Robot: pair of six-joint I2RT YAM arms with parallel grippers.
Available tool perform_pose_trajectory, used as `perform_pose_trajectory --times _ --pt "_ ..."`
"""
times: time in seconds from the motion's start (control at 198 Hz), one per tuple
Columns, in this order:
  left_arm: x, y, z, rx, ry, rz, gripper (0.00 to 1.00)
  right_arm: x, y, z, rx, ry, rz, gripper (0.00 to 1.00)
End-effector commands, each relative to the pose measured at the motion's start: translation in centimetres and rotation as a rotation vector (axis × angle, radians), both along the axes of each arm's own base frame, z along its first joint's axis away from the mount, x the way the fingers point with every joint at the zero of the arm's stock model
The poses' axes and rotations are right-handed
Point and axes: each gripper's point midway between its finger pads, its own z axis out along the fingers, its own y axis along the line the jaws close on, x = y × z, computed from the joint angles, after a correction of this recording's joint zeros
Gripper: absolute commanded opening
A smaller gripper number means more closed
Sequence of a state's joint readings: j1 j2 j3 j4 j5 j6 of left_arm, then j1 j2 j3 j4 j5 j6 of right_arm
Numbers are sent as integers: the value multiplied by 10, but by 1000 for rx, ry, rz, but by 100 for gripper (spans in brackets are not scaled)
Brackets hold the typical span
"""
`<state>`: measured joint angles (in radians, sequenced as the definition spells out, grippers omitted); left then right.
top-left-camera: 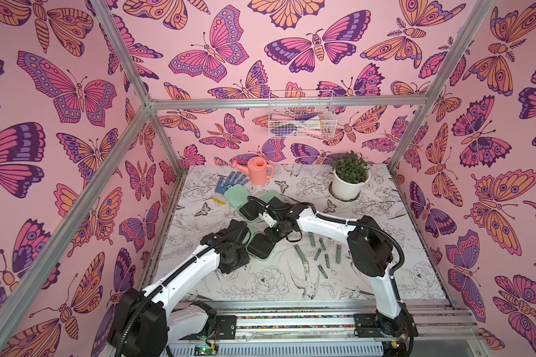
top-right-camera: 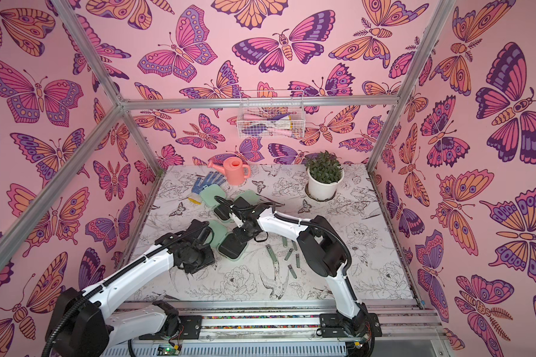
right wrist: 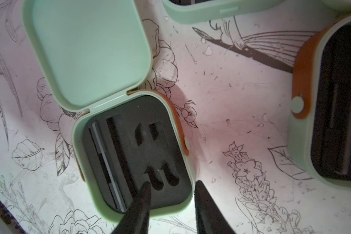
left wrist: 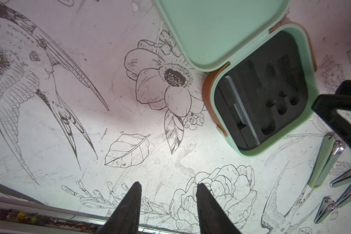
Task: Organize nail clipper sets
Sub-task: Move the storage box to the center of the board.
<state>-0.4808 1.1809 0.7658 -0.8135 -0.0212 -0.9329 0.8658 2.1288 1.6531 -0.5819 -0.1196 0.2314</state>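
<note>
We see the table (top-left-camera: 195, 216) under a matt white sheet printed with ink-line birds and flowers, scuffed and speckled up close.

Just off its middle, toward 8 o'clock, lies the near case (top-left-camera: 260, 247). It is a smooth mint-green plastic shell, rounded-square and hinged open, with its lid (right wrist: 89, 50) lying back. Its tray (right wrist: 166, 125) is black foam cut into slots. A slim pale strip (right wrist: 102, 147) sits in one long slot, and a rust-orange strap wraps the shell's side.

A second case (top-left-camera: 249, 211), also open and black inside, lies at 11 o'clock from the first, partly under the right arm. Its lid shows a plain mint face beyond it, beside the blue dotted knit glove (top-left-camera: 229, 182), and the third case lies just right of the second.

The clippers (top-left-camera: 300, 252) are slim grey-green bars with shiny chrome wedge ends. They lie loose and scattered at 4 o'clock from the middle.

The right hand (right wrist: 173, 182) holds its dark tapered fingers at a narrow gap with nothing between them. One tip is over the foam and the other is past the shell's rim.

The left hand (left wrist: 168, 184) is likewise narrow and empty, over bare print and apart from the near case.

At the back stand a coral plastic watering can (top-left-camera: 259, 170) near 11 o'clock and a round white plant pot (top-left-camera: 348, 185) at 1 o'clock.
</note>
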Motion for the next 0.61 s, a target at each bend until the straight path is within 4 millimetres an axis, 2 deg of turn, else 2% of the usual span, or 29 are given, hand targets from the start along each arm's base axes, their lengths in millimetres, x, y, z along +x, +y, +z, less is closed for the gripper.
perform_pose_trajectory --times 0.0,0.126,0.273,0.409,0.601 --pt "-7 11 -2 -10 -6 154 48 7 4 -4 -14 -27 8 37" --pt "-13 25 -9 -45 8 208 48 9 2 -7 -27 -31 0 37" --pt "-18 39 -16 -92 34 245 41 10 -1 -11 -44 -34 -5 37" --pt "-18 38 -18 -108 55 236 41 13 -1 -14 -56 -41 -9 36" --pt "-12 32 -22 -136 65 224 41 17 1 -18 -67 -43 -11 30"
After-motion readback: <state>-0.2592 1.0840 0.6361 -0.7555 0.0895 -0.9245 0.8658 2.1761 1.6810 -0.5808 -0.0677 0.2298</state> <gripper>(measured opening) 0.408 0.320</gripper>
